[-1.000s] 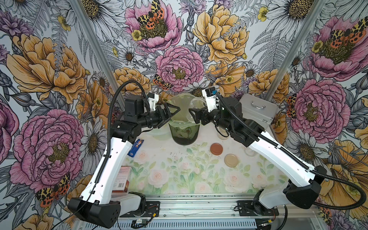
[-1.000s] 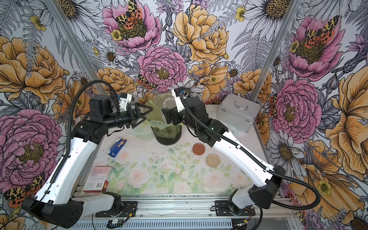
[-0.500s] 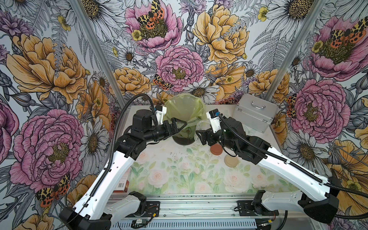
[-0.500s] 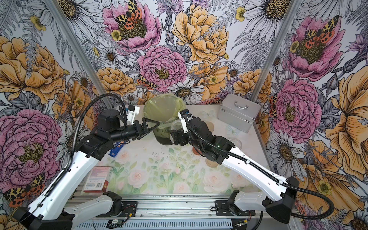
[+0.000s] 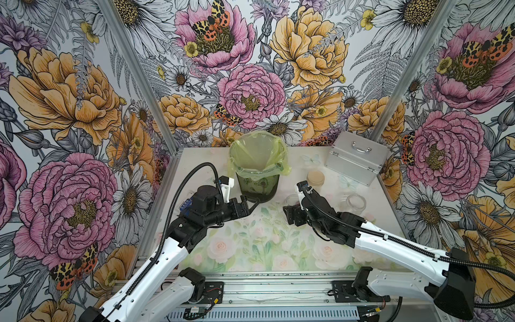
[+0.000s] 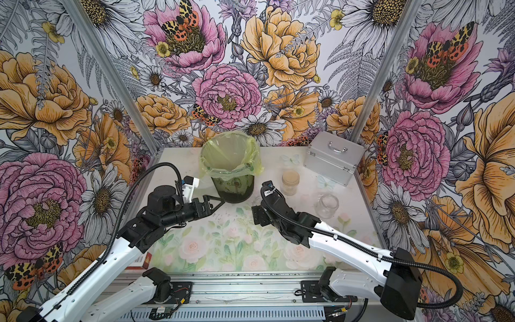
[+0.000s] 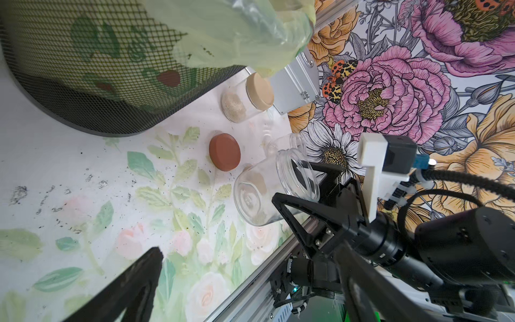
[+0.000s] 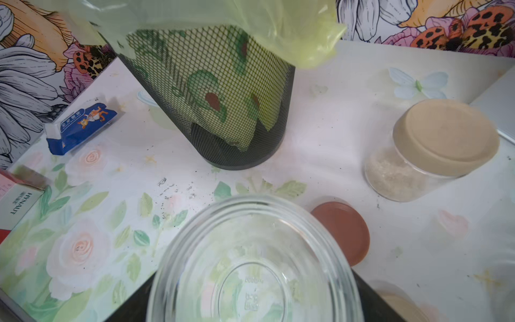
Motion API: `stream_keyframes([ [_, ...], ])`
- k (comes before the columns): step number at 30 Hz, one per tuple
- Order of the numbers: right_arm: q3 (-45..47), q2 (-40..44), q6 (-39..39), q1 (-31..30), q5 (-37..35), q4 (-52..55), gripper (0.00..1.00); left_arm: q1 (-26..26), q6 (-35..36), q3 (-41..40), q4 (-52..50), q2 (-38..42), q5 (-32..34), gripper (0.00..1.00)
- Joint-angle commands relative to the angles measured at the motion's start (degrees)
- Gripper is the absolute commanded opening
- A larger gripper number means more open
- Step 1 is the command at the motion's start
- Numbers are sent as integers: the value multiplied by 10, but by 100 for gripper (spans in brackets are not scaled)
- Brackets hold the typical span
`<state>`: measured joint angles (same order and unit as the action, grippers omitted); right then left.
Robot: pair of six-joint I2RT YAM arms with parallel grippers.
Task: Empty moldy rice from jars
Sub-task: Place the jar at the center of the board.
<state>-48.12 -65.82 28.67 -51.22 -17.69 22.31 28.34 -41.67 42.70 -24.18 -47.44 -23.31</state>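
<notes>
While the right tool (image 7: 289, 181) grips a lidless jar (image 7: 259, 195) between its two black fingers, the left tool (image 6: 216, 205) hangs empty with its jaws spread wide, just in front of the foot of the bin (image 5: 257, 181). The lidless jar is tipped over with its mouth turned back toward the right arm, and the right wrist view looks straight into it, the glass clear through to the base. It is held clear of the surface (image 5: 250, 251). It is over the middle of the surface, in front of the bin and a little to its right.

The rice (image 8: 390, 175) lies in a capped jar (image 5: 315, 178) with a beige top, standing upright toward the far edge. This jar is between the bin and a silver case (image 5: 355, 157) that fills the far right corner. A third jar (image 6: 326, 206), open, clear and upright, stands near the right edge, apart from the others. A red-brown lid (image 7: 224, 152) lies flat just beside the lidless jar, and part of a loose beige lid (image 8: 404, 306) shows close by in the right wrist view.

The bin is dark mesh lined with a yellow-green bag (image 6: 228, 156) and stands at the middle of the far edge. Dark specks (image 8: 172, 189) dot the surface in front of it. A blue packet (image 8: 80, 128) lies by the left edge and a box (image 6: 145, 259) sits at the near left corner
</notes>
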Motion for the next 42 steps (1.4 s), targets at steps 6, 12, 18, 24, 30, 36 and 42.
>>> stream_keyframes([
  [6, 68, -32, 75, -45, -46, -166, 0, 10, -21, -87, 68, 69, 42, 99],
  [12, 92, -91, 100, -97, -87, -225, 0, 11, -26, -102, 68, 88, 42, 99],
  [18, 88, -149, 115, -131, -114, -245, 0, 13, -33, -104, 68, 92, 39, 99],
  [24, 89, -176, 138, -144, -117, -242, 12, 14, -32, -104, 68, 93, 38, 99],
  [30, 79, -169, 136, -143, -111, -223, 50, 14, -30, -100, 68, 91, 36, 99],
  [36, 65, -149, 124, -144, -107, -193, 90, 14, -28, -96, 68, 90, 36, 99],
  [42, 44, -129, 107, -141, -90, -158, 99, 12, -16, -75, 67, 81, 30, 99],
])
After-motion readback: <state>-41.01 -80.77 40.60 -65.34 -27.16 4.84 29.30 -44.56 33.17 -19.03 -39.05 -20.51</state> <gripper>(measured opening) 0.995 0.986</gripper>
